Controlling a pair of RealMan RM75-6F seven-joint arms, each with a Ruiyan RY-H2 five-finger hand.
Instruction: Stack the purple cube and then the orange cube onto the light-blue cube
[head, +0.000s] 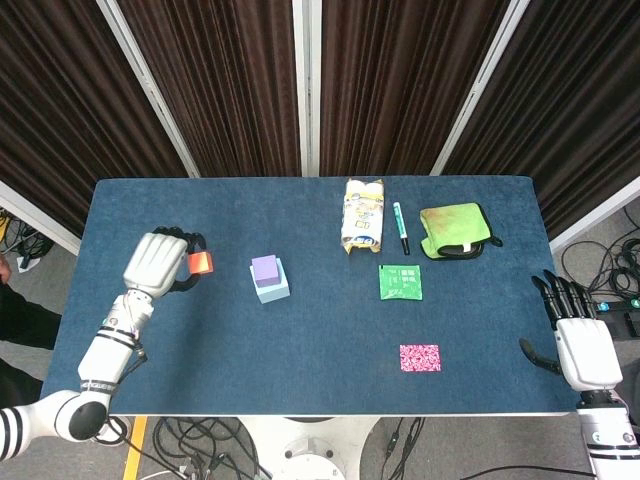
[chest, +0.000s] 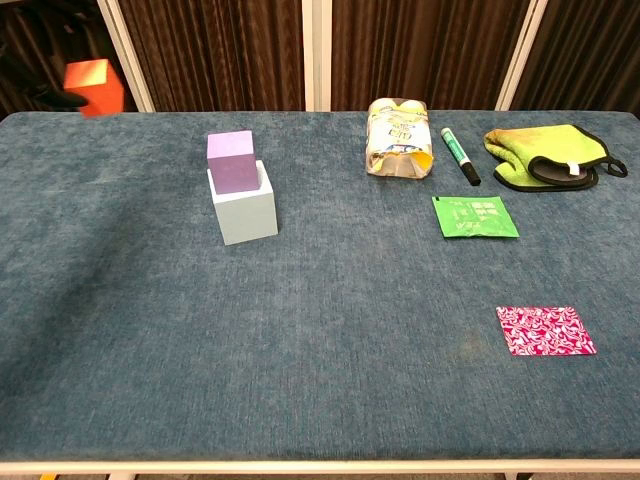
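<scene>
Above the surface's (head: 150, 210) left side, the left hand (head: 155, 264) is gripping the orange cube (head: 201, 263) in its fingers; lowering squarely over the purple cube (head: 265, 269) is advisable.

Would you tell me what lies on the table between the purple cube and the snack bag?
Nothing: in the head view, only bare blue tabletop separates the purple cube from the snack bag.

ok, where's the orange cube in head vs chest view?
Head view: orange cube left of centre, held by the left hand, level with the purple cube.
Chest view: orange cube near the top-left corner, raised against the curtain.
Shared landmark: the purple cube on the light-blue cube, to its right in both.
</scene>
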